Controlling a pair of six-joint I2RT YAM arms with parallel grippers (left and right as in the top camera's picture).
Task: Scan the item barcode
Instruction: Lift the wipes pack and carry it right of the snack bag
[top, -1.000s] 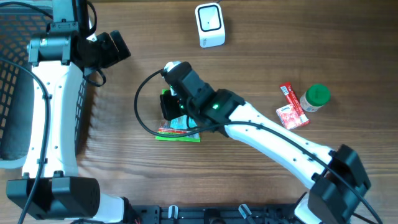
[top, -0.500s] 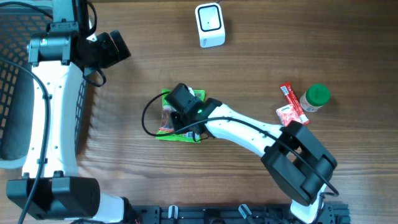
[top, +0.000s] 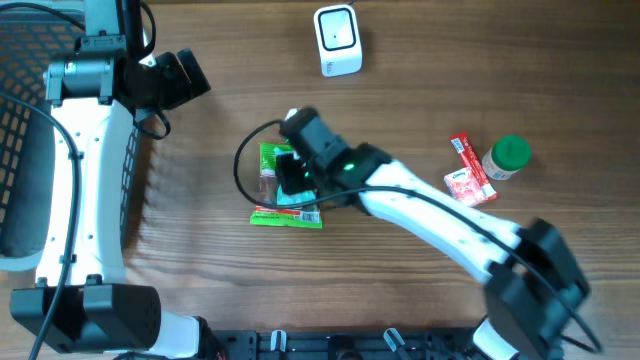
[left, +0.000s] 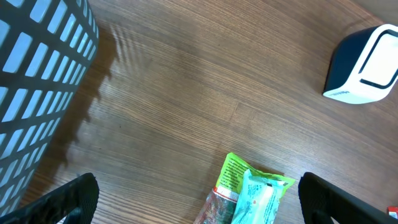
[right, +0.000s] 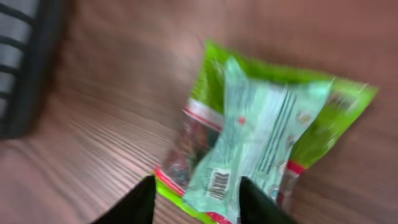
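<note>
Wood-grain brown bench (top: 450, 90) carries a stack of green plastic snack packets (top: 270, 160) near its middle. A pale mint packet (right: 255, 137) lies topmost with its printed barcode (right: 217, 182) facing up. The right claw (right: 196, 202) hovers just over that stack, fingers apart, gripping nothing. The left claw (left: 196, 199) hangs spread wide and empty near a black mesh basket (left: 37, 81). A white box-shaped scanner (top: 337, 40) stands well apart at the far edge. Red sachets (top: 470, 175) and a green-capped bottle (top: 507, 157) lie off to the right.

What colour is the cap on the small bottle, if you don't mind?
The cap is green; the overhead view shows it best.
</note>
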